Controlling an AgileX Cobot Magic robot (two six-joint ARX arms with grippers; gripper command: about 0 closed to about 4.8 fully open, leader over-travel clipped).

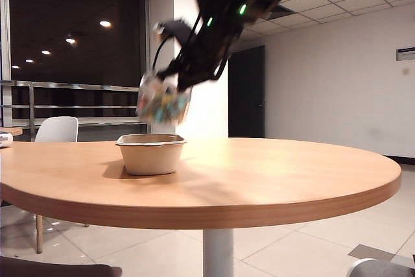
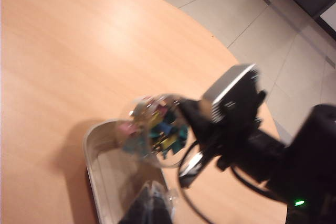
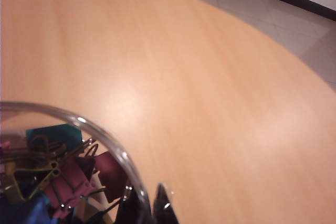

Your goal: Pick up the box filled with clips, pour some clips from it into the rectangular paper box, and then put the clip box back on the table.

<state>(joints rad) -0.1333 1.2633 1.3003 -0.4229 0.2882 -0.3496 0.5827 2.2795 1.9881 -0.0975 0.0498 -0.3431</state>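
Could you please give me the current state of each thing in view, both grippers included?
clip box: lifted above the paper box, tilted, full of clips.
paper box: upright on the table, open; no clips visible inside.
right gripper: shut on the clip box's rim.
left gripper: high up, off to the side of the paper box; shut, empty.

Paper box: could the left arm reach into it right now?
Probably not cleanly: the right gripper holds the clip jar just above the paper box, blocking the way down. The left gripper is high up, off to the box's side.

Right gripper (image 2: 181,129) holds clip jar (image 2: 155,129) over paper box (image 2: 102,174) — tilted.
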